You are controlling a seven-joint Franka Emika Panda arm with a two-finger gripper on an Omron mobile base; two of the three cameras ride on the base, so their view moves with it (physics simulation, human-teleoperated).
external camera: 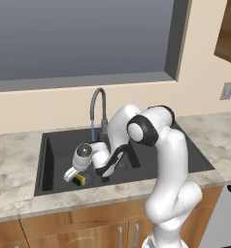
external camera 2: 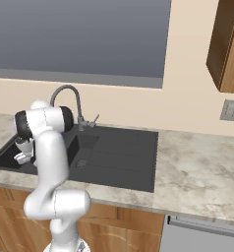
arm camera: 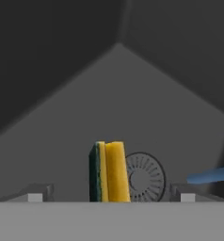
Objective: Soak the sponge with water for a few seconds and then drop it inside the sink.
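- While the pincer point(external camera: 74, 177) hangs spread inside the sink point(external camera: 49, 164), the sponge point(arm camera: 109, 172) stands free between its tips
- sponge beside the round drain point(arm camera: 144, 178), basin walls well apart
- water point(external camera: 92, 130) falls behind it

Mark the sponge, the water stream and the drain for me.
sponge point(arm camera: 110, 172), hand view, on its yellow side, standing on edge.
water point(external camera: 92, 130), left base view, mid-stream below the faucet spout.
drain point(arm camera: 146, 178), hand view, on the round grate beside the sponge.
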